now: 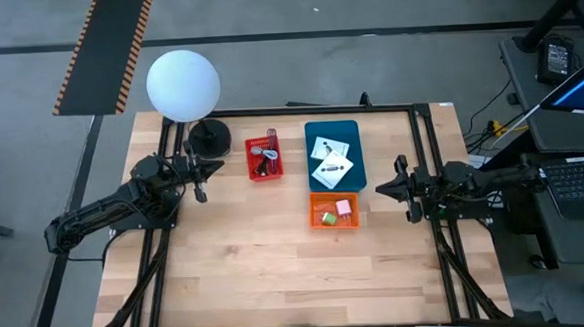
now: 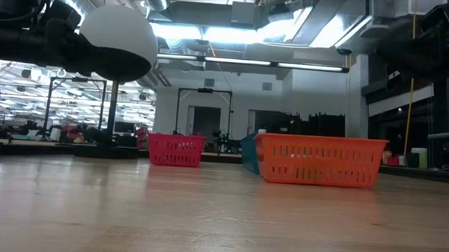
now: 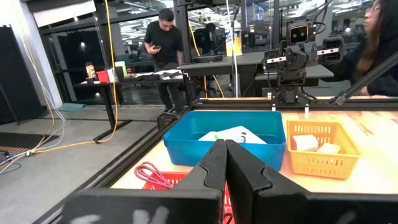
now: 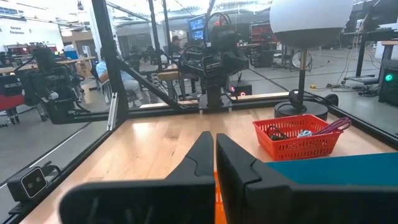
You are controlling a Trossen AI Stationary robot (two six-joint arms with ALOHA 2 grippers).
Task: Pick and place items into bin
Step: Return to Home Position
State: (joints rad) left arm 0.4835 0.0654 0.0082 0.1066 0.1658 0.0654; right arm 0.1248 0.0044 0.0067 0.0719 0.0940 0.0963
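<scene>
Three bins stand in the middle of the table. The red bin [image 1: 264,157] holds a black cable, a maroon cable [image 3: 152,175] and a blue-white cable [image 4: 303,132]. Two white cards [image 1: 331,159] lie in the blue bin [image 1: 355,140]. A pink square [image 1: 342,207] and a green cube [image 1: 327,219] sit in the orange bin [image 1: 319,198]. My left gripper [image 1: 208,174] is shut and level at the table's left side, pointing at the bins. At the right side my right gripper [image 1: 385,187] is shut too, level and facing them. Neither holds anything.
A white globe lamp [image 1: 183,84] on a black base [image 1: 210,138] stands at the far left corner, close to my left arm. A black frame [image 1: 427,156] runs around the table. People [image 3: 163,50] are in the room beyond. Bare wood lies near the front edge [image 1: 298,283].
</scene>
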